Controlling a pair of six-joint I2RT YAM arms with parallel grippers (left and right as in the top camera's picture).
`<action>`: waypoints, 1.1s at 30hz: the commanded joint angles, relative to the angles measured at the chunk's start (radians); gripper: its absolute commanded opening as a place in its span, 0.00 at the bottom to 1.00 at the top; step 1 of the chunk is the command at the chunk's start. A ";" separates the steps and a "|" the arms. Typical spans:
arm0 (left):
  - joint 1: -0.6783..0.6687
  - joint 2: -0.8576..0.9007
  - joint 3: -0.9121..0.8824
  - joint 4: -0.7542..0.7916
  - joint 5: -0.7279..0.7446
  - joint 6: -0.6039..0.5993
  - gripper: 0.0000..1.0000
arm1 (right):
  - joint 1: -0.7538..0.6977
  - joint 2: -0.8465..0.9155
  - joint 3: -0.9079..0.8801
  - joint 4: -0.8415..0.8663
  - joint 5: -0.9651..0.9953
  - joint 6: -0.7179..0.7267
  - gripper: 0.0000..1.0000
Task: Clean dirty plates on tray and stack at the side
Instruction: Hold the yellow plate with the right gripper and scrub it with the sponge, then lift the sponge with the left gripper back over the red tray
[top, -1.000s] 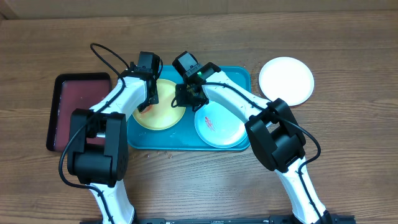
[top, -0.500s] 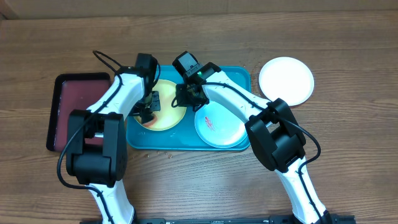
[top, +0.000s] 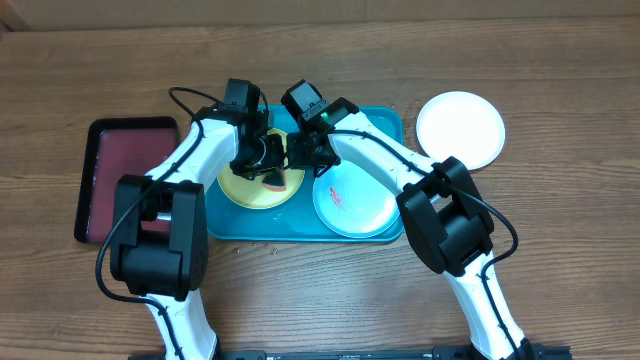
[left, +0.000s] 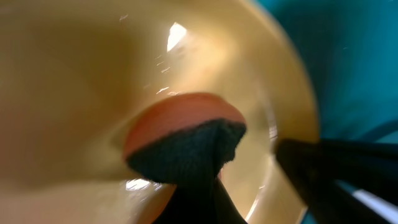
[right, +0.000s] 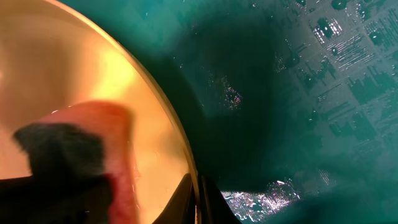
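The yellow-green plate (top: 243, 185) lies at the left of the teal tray (top: 385, 125). My left gripper (top: 266, 166) is shut on a red sponge with a dark scrub face (left: 186, 140) and presses it on the plate (left: 74, 74) near its right side. My right gripper (top: 300, 158) is shut on the plate's right rim (right: 186, 155), fingers (right: 198, 202) either side of the edge. The sponge (right: 81, 152) also shows in the right wrist view. The pale aqua plate (top: 355, 205), with a red smear, lies at the tray's right. The white plate (top: 460, 130) lies on the table right of the tray.
A dark red, black-rimmed tray (top: 125, 170) lies left of the teal tray. Small crumbs lie on the wooden table (top: 300, 290) by the teal tray's front edge. The two arms stand close together over the yellow-green plate.
My left gripper has swept the sponge from the yellow-green plate's left rim across to its right side, close to the right gripper. The right gripper has stayed on the rim.
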 joint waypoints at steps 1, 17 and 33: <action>-0.007 0.016 -0.005 0.043 0.050 -0.028 0.04 | 0.000 0.027 -0.027 -0.010 0.051 -0.003 0.04; 0.071 -0.024 0.158 -0.183 -0.522 -0.057 0.04 | 0.000 0.028 -0.027 -0.015 0.082 -0.003 0.04; 0.254 -0.240 0.318 -0.423 -0.571 -0.156 0.04 | 0.000 0.027 -0.026 0.005 0.168 -0.066 0.04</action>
